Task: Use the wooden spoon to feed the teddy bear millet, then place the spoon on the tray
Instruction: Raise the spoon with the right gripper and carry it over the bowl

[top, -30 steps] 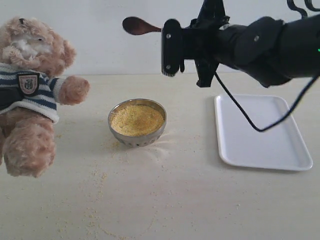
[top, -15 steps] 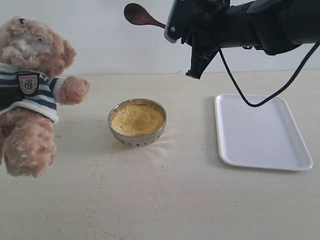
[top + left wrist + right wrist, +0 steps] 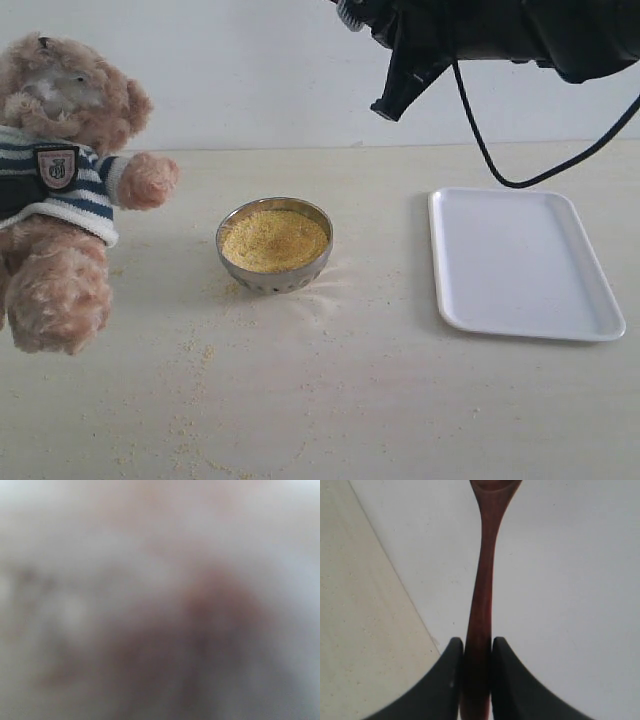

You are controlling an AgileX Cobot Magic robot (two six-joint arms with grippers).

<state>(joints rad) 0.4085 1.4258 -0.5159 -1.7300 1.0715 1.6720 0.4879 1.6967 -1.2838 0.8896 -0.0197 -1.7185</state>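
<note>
Right wrist view: we find the right gripper clamped on the handle of the wooden spoon, one finger on either side. In the exterior view that arm is high above the table. The millet fills the steel bowl, with stray grains around it. The teddy bear is at the left and the tray lies at the right. The left wrist view is all blur, so we cannot tell the left gripper's state.
</note>
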